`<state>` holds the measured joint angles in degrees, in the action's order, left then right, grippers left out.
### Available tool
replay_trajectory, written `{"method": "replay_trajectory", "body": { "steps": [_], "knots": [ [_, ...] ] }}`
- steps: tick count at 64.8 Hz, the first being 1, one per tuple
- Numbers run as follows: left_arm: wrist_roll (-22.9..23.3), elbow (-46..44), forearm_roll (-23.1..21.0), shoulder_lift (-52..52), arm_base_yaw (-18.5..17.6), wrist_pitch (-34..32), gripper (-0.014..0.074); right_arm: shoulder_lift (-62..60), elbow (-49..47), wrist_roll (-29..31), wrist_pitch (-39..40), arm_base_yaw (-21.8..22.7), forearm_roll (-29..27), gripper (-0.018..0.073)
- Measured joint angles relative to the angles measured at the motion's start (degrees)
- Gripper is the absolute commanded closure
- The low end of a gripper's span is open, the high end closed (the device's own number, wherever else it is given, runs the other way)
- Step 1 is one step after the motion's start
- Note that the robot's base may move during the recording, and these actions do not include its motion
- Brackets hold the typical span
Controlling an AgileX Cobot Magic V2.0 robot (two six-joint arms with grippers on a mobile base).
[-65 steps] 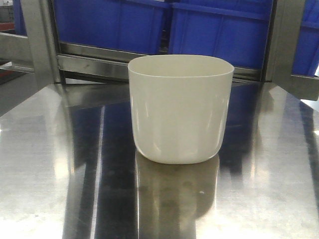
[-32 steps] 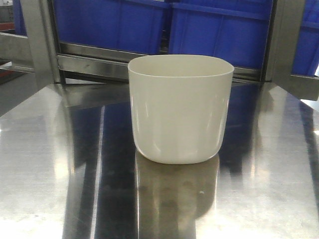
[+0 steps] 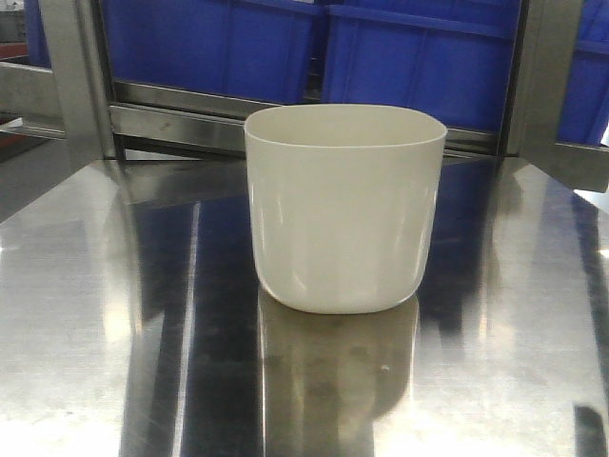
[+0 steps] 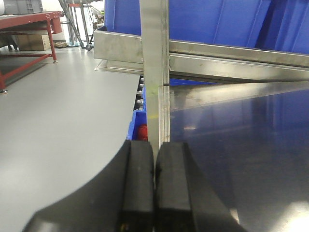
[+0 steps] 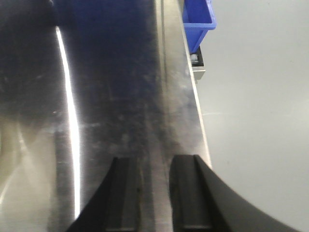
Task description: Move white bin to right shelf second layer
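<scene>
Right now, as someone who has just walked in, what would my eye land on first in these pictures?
The white bin stands upright and alone in the middle of a mirror-bright steel tabletop, which shows its reflection. Behind it, big blue crates fill the rack. In the wrist views, the left tool is closed at the table's left edge, and the right tool is slightly parted over its right edge.

Dark shape (image 3: 589, 433) newly at front view's lower right corner, over steel surface (image 3: 95, 286) (identity unclear)
</scene>
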<state>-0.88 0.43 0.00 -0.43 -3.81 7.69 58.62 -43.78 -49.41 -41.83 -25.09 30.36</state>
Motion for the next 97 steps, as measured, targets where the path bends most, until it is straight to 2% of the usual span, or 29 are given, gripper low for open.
{"method": "replay_trajectory", "body": {
  "steps": [7, 20, 34, 52, 70, 97],
  "knots": [
    [0.00, 0.00, 0.00, 0.00, 0.00, 0.00, 0.0512, 5.11, -7.13, -0.74, -5.48, -6.22, 0.35, 0.0269],
    [0.00, 0.00, 0.00, 0.00, 0.00, 0.00, 0.0512, 13.39, -18.04, -0.87, -13.22, -11.67, 0.38, 0.0269],
    [0.00, 0.00, 0.00, 0.00, 0.00, 0.00, 0.0512, 20.27, -28.56, -0.89, -19.27, -12.11, -4.52, 0.0269],
    [0.00, 0.00, 0.00, 0.00, 0.00, 0.00, 0.0512, 24.55, -32.69, 0.11, -19.83, -12.25, -10.23, 0.0269],
    [0.00, 0.00, 0.00, 0.00, 0.00, 0.00, 0.0512, 27.13, -34.57, 3.83, -19.87, -13.43, -10.81, 0.0269],
    [0.00, 0.00, 0.00, 0.00, 0.00, 0.00, 0.0512, 34.07, -40.04, 4.45, -20.11, -13.44, -11.37, 0.0269]
  ]
}}
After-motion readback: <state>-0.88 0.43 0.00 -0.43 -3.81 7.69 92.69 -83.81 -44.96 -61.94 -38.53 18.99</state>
